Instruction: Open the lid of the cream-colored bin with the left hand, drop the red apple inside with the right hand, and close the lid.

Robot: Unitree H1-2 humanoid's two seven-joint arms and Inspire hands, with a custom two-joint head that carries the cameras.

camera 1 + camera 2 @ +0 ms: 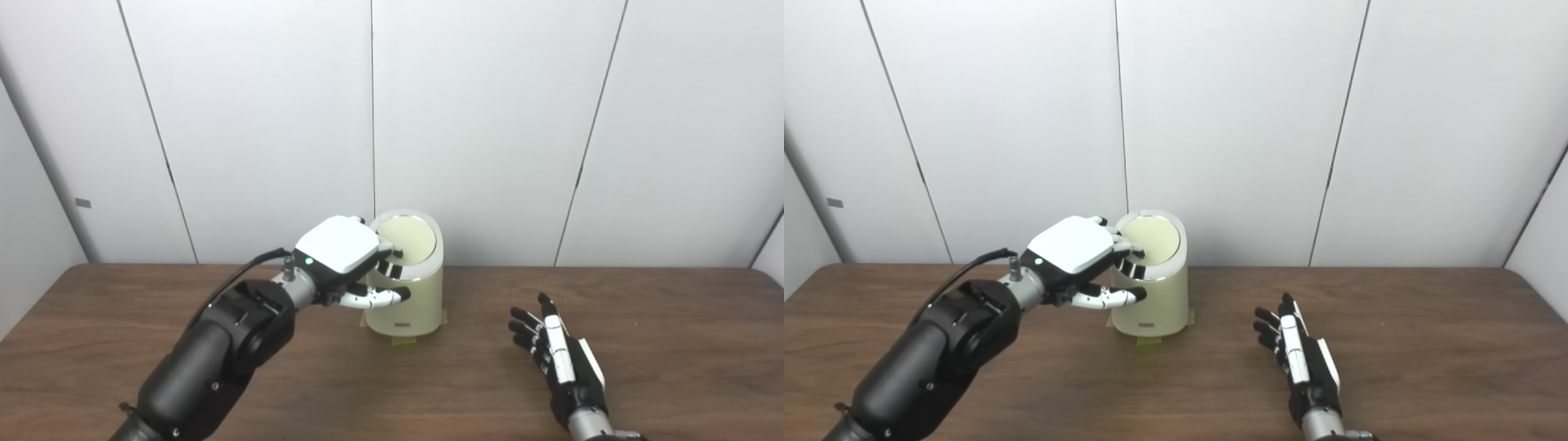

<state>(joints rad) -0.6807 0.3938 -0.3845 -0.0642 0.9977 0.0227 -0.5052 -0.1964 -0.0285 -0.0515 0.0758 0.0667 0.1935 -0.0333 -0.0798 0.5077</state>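
Cream-colored bin (409,294) stands at 12 o'clock on the wooden table (643,318), its lid (406,237) down. From 9 o'clock the left hand (343,257) rests fingertips on the lid's near edge, gripping nothing. At 4 o'clock the right hand (560,352) hovers empty, fingers spread.

A bin (409,288) stands on a table (429,380), toward its far edge, with a wall behind it. The left hand (343,257) sits at the bin's left, fingertips on its lid (409,237). The right hand (560,358) hovers to the bin's right, nearer the viewer, well apart.
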